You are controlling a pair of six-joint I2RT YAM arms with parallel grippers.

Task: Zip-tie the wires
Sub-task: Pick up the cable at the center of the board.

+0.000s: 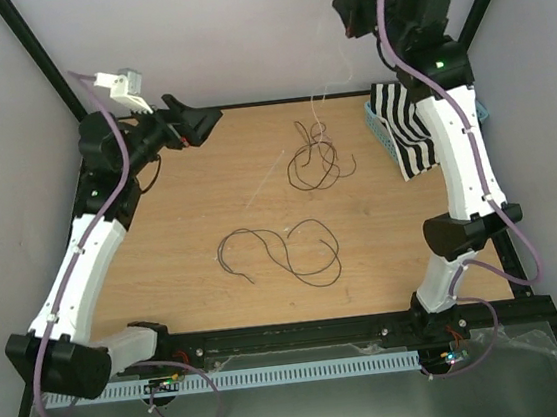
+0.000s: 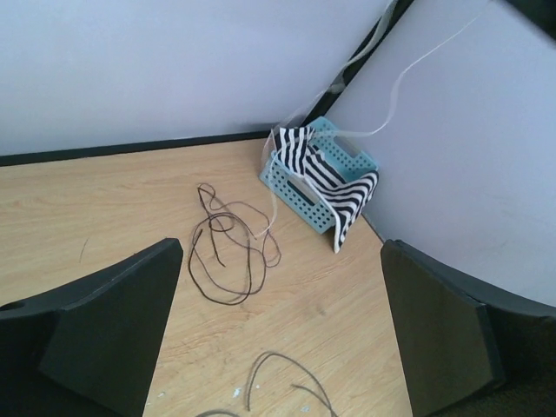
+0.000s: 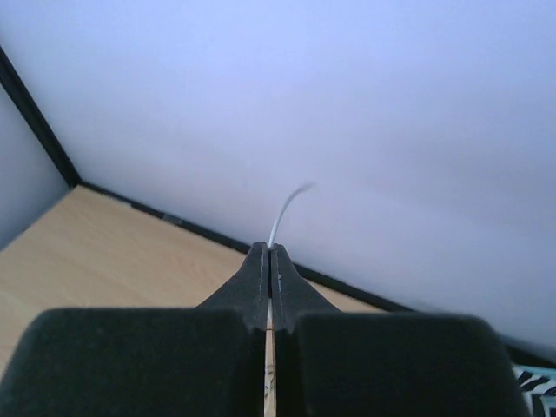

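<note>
**Top view.** A brown wooden table (image 1: 175, 230) is seen from above, with pale walls around it. The wires (image 1: 315, 159) lie in a loose curl near the middle of the picture, a little to the upper right. A second curl is seen lower down, in the center. The right gripper (image 1: 352, 14) is held high in the upper right corner. A thin white strip, the zip tie (image 1: 320, 95), looks to hang down from it, but it is very faint here. The left gripper (image 1: 192, 126) is seen in the upper left, wide open and empty.

**Left wrist view.** The wood fills the lower half, under a pale wall. The wires (image 2: 230, 252) lie in the middle of the picture, framed by the two open dark fingers (image 2: 113, 330). A blue basket (image 2: 300, 195) with a striped cloth (image 2: 334, 178) is seen at center right. The zip tie (image 2: 395, 91) hangs in the upper right.

**Right wrist view.** Mostly pale wall is seen. The right gripper (image 3: 268, 254) is pinched shut on the zip tie (image 3: 280, 217), and the tip curls up in the middle.

**To do it well.** It seems the strip must next be brought to the wires. It should be lowered slowly and not let go. The wires could be gathered first by the empty left gripper.
</note>
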